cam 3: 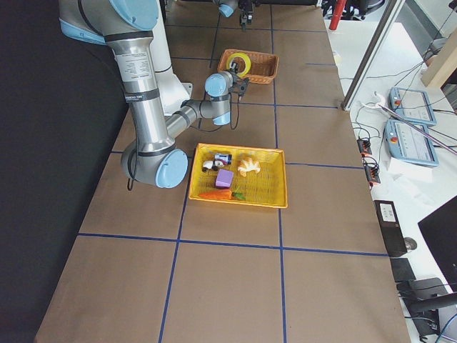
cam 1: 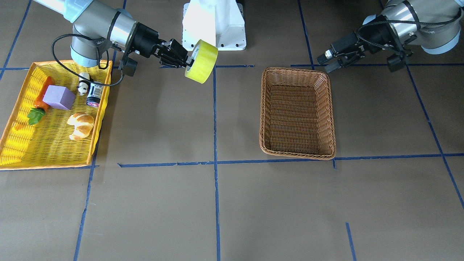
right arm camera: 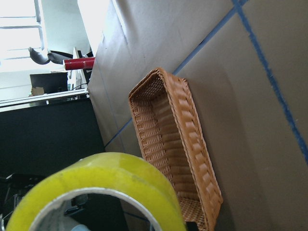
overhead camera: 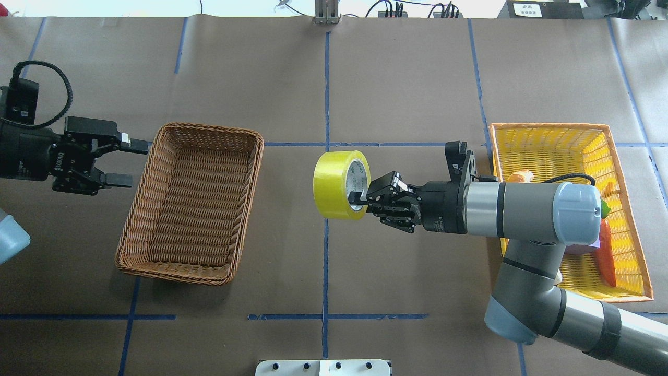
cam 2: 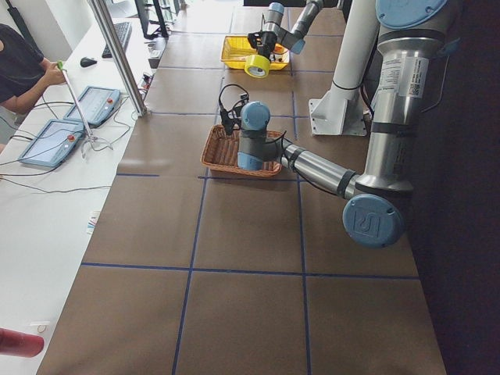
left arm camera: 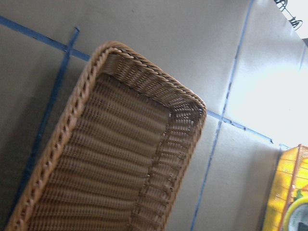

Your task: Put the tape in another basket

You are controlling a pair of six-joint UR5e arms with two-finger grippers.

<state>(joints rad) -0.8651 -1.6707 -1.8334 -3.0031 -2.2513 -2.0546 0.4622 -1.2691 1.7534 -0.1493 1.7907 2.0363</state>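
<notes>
The yellow tape (right arm camera: 106, 171) fills the bottom of the right wrist view, cut off at the edge. The right tool (overhead camera: 360, 200) pinches its side, above the surface (overhead camera: 261, 78) mid-frame, right of the brown basket (overhead camera: 188, 209). The left tool (overhead camera: 133, 163) gapes wide, holding nothing.

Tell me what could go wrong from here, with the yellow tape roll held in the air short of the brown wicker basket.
1. The right claw seems to grip only one side of the wide yellow-green tape roll, which hangs out sideways; it may twist or slip.
2. The open left claw sits beside the rectangular brown woven wicker basket; overreaching could cause a clash.
</notes>
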